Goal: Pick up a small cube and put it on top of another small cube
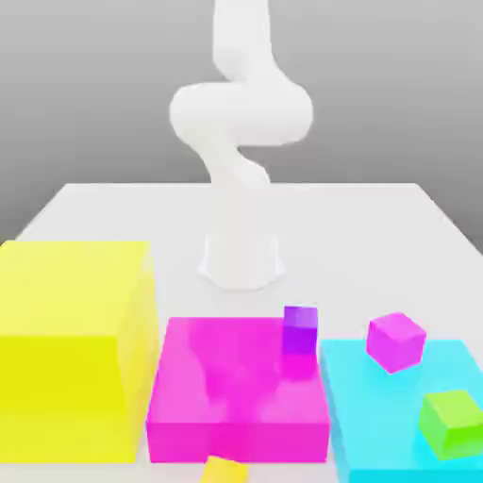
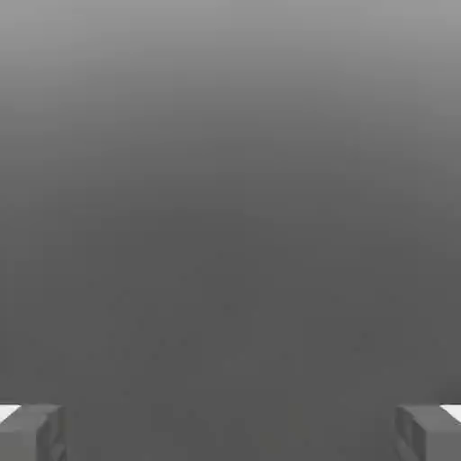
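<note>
Sides and depth as in the exterior view. Left: huge yellow block, on the worktop, tallest of the blocks. Next, right of it: flat magenta-pink slab, near its right side.

Small yellow-orange cube: near side of the slab, left of the slab's middle, cut by the view's near edge. Its upper part shows, turned slightly; can't tell whether it touches the slab.

Middle, far side: white robot arm, base on the worktop beyond the pink slab, links folded above the base. Gripper: seen in the hand view, fingers spread wide, well apart, nothing between them, empty. Grey backdrop behind it.

Small violet-purple cube: on top of the pink slab, far right corner area, upright, right by the slab's right edge. Yellow-orange cube is well apart from it, nearer and further left.

Right: flat cyan slab, just beside the pink one. Small magenta-pink cube on its far part, turned at an angle. Rightmost, small green cube on its near right part, also turned.
</note>
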